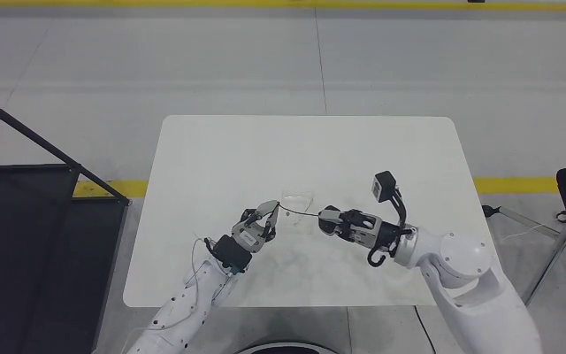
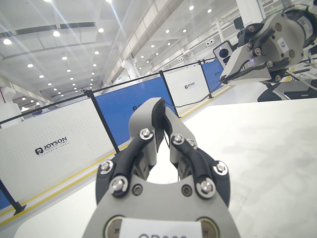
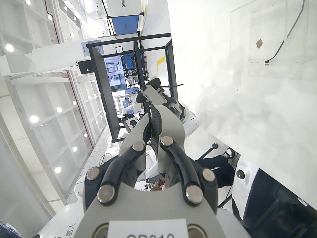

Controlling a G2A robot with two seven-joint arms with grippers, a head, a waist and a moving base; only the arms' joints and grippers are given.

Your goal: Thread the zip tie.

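1. Black zip tie (image 1: pixel 299 211) spans between both grippers above the desk's (image 1: pixel 221 159) middle, toward the robot's edge and over a clear box (image 1: pixel 299 196).
2. Left gripper (image 1: pixel 273 210) and right gripper (image 1: pixel 324 219) each clench one end.
3. Probably light, springy and slick, so pinch close to the tip and head to stop the strap bowing or slipping.

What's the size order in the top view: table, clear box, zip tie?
1. table
2. clear box
3. zip tie: roughly as long as the box is wide, but thread-thin, so it covers the least area.
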